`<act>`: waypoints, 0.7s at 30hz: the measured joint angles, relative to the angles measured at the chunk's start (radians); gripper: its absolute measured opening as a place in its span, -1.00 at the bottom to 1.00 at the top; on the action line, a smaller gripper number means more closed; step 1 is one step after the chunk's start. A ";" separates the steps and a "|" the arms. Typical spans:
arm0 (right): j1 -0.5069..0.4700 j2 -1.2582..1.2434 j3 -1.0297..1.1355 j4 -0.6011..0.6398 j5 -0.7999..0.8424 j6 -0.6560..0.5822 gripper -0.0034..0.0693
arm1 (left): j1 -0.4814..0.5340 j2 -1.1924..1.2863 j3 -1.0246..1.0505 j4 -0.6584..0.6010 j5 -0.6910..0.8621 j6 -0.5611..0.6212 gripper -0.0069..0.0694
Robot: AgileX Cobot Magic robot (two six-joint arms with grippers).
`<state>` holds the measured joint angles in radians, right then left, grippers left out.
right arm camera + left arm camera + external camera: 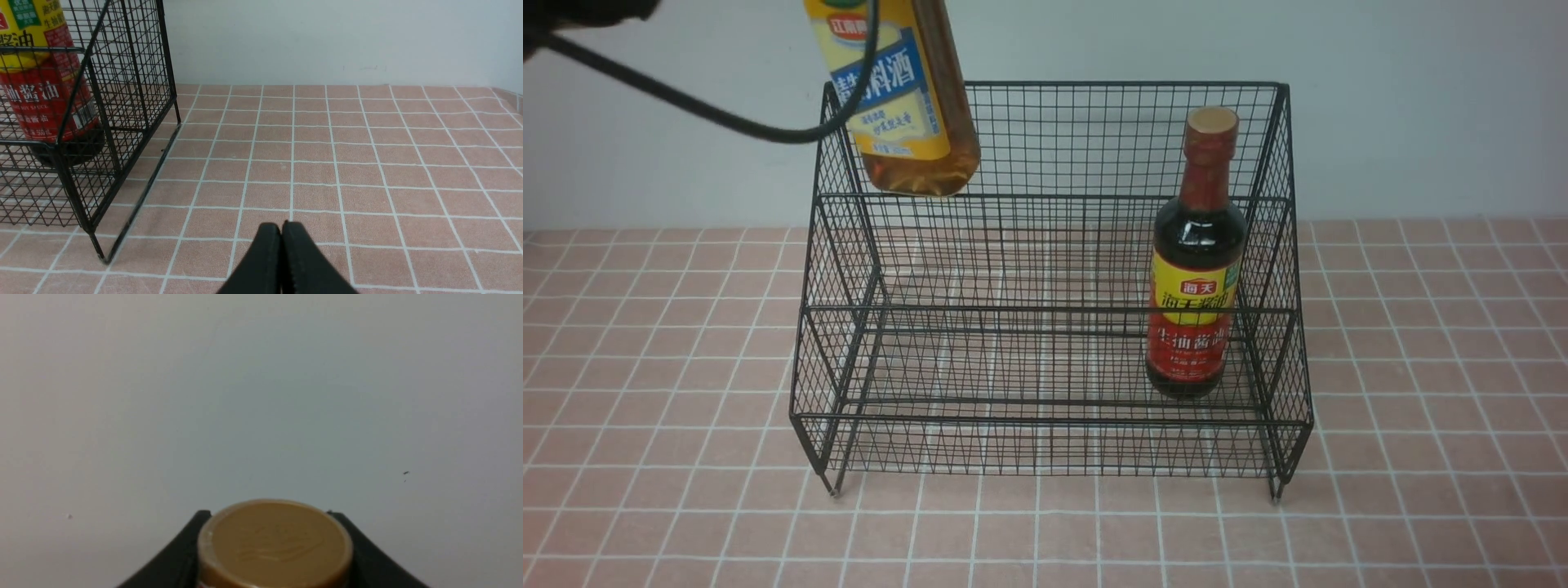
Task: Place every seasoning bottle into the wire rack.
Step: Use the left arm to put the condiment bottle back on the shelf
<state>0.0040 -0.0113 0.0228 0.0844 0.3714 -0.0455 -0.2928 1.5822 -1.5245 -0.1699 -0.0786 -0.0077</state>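
Note:
The amber bottle (907, 98) with the yellow-blue label hangs in the air, slightly tilted, over the upper left corner of the black wire rack (1045, 343). Its gold cap (274, 543) fills the space between the black fingers of my left gripper (274, 522), which is shut on the bottle just below the cap. The dark soy-sauce bottle (1196, 261) stands upright inside the rack on the lower tier at the right; its red label (45, 98) shows through the mesh in the right wrist view. My right gripper (282, 227) is shut and empty, low over the tiles to the right of the rack.
Pink tiles (1421, 408) cover the table around the rack. A pale wall (1421, 106) rises close behind it. A black cable (686, 102) loops from the upper left across the amber bottle's label. The rack's right foot (104, 257) stands near my right gripper.

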 joint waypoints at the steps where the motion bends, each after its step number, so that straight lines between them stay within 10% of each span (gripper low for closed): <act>1: 0.000 0.000 0.000 0.000 0.000 0.000 -0.94 | 0.000 0.010 -0.005 0.000 -0.001 0.000 -0.03; 21: 0.000 0.000 0.000 0.000 0.000 0.000 -0.94 | 0.001 0.065 -0.015 -0.003 0.205 0.213 -0.03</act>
<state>0.0040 -0.0113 0.0228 0.0844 0.3714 -0.0455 -0.2919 1.6473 -1.5399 -0.1725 0.1262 0.2050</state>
